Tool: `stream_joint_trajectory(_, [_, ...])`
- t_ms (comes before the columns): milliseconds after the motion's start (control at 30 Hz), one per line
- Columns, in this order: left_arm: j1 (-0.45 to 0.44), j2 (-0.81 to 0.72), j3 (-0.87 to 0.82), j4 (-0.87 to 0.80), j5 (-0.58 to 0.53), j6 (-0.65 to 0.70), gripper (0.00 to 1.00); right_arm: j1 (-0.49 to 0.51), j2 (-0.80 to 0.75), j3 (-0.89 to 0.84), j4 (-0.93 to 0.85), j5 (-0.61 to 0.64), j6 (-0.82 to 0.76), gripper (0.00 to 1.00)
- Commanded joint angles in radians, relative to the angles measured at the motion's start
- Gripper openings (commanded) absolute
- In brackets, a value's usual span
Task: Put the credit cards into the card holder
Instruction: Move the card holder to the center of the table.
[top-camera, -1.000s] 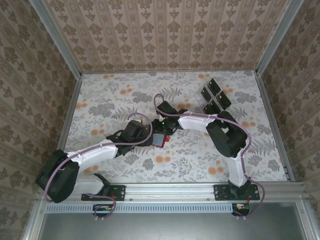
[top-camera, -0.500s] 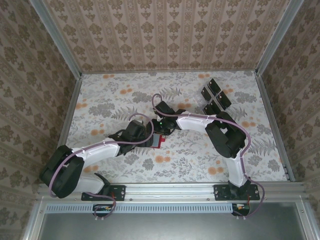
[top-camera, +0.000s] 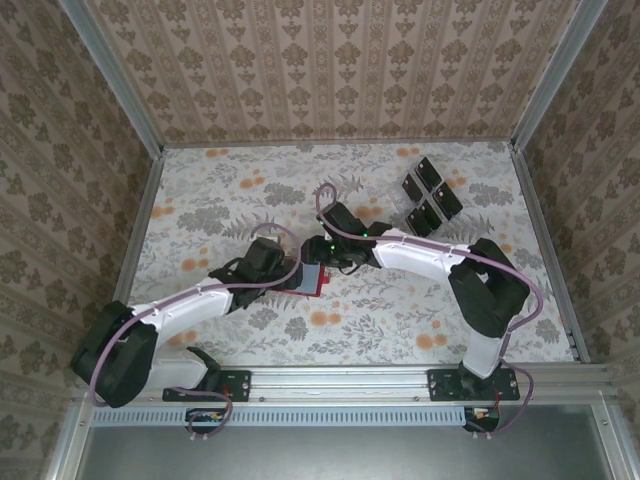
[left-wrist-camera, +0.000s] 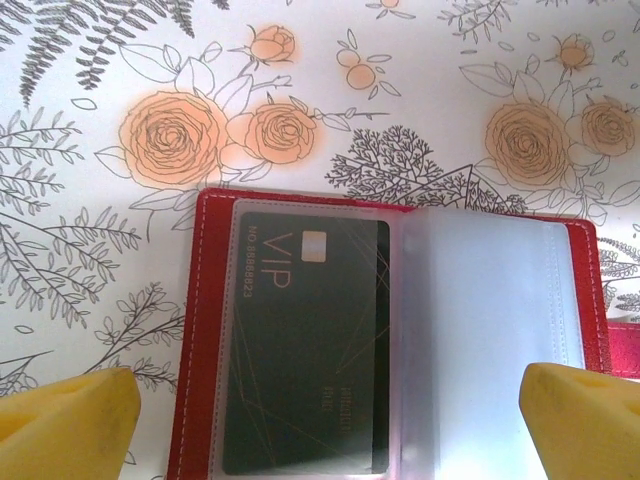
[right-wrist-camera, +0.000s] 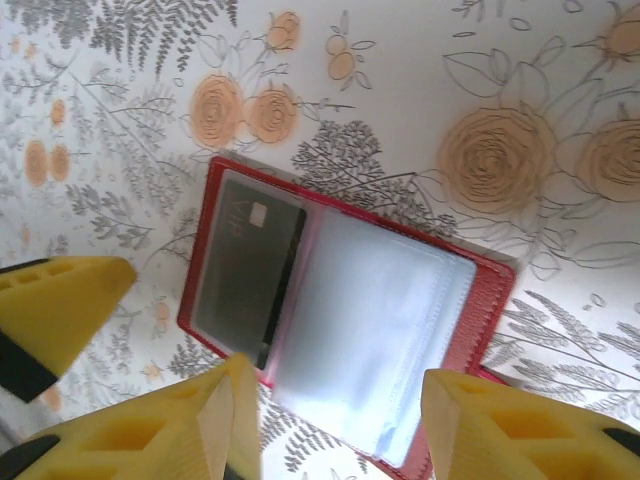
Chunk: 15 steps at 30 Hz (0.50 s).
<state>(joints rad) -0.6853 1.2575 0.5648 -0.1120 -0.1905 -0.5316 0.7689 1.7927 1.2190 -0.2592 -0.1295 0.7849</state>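
On the flowered table (top-camera: 200, 200) the card holder (left-wrist-camera: 470, 320) lies open near the middle, one dark credit card (left-wrist-camera: 305, 345) under its left clear sleeve; the other credit cards (top-camera: 430, 195) sit toward the far right corner. The left gripper (left-wrist-camera: 325, 420) hangs over the holder, fingers spread wide; the right gripper (right-wrist-camera: 340, 385) hovers there too, jaws parted, gripping nothing.

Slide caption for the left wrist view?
Open red card holder on floral table, one dark VIP card in its left sleeve, fingers spread.
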Motion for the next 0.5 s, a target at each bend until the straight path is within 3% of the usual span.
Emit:
stream_joint_trajectory(0, [0.012, -0.027, -0.01, -0.025, -0.015, -0.027, 1.0, 0.015, 0.02, -0.019, -0.094, 0.082, -0.035, 0.53])
stream_joint_trajectory(267, [0.02, -0.032, -0.005, -0.035, -0.009, -0.025, 1.0, 0.037, 0.09, 0.022, -0.161, 0.147, -0.07, 0.5])
stream_joint_trajectory(467, [0.021, -0.035, -0.004, -0.039, -0.004, -0.026, 1.0, 0.037, 0.09, 0.003, -0.17, 0.145, -0.097, 0.27])
